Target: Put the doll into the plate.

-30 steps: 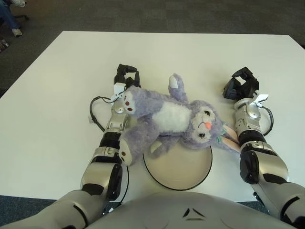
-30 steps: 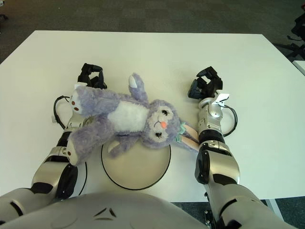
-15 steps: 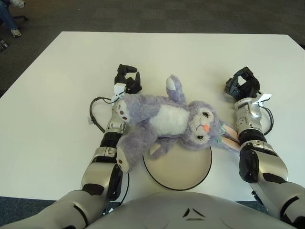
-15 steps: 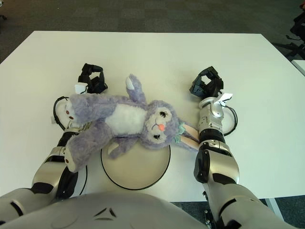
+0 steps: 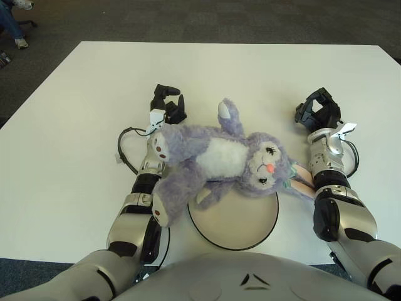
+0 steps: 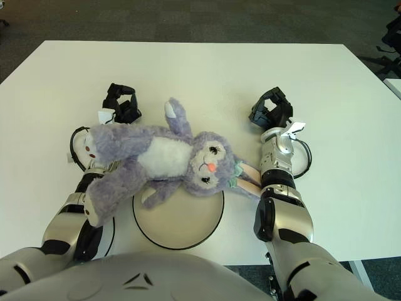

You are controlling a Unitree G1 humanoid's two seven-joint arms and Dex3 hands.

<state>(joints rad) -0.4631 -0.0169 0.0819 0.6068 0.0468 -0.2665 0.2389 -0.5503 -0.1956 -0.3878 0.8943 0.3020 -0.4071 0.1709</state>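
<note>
1. The left hand [image 5: 168,103] shows at the far end of the left forearm, over the white table [image 5: 75,113], fingers curled loosely and holding nothing.
2. The doll [image 5: 216,157] lies just nearer the robot than that hand; its upper foot sits close beside the wrist, but whether they touch cannot be told. The hand does not grip it.
3. The doll's legs drape across the left forearm [image 5: 149,166], the lower foot hanging beside the arm's nearer part.
4. The right hand [image 5: 318,110] shows well to the right of the doll, fingers curled, holding nothing.
5. The doll's long ear [image 5: 301,179] reaches towards the right forearm [image 5: 327,164]; contact cannot be confirmed.
6. The doll lies on its back, crosswise, head to the robot's right. Head, body and one arm overlap the far rim of the plate [image 5: 235,219]; the legs lie mostly outside it.
7. Appearance: a lilac plush rabbit, white belly, pink nose, dark red foot pads, one arm raised away from the robot.
8. The plate is round, cream, dark-rimmed, near the table's front edge.
</note>
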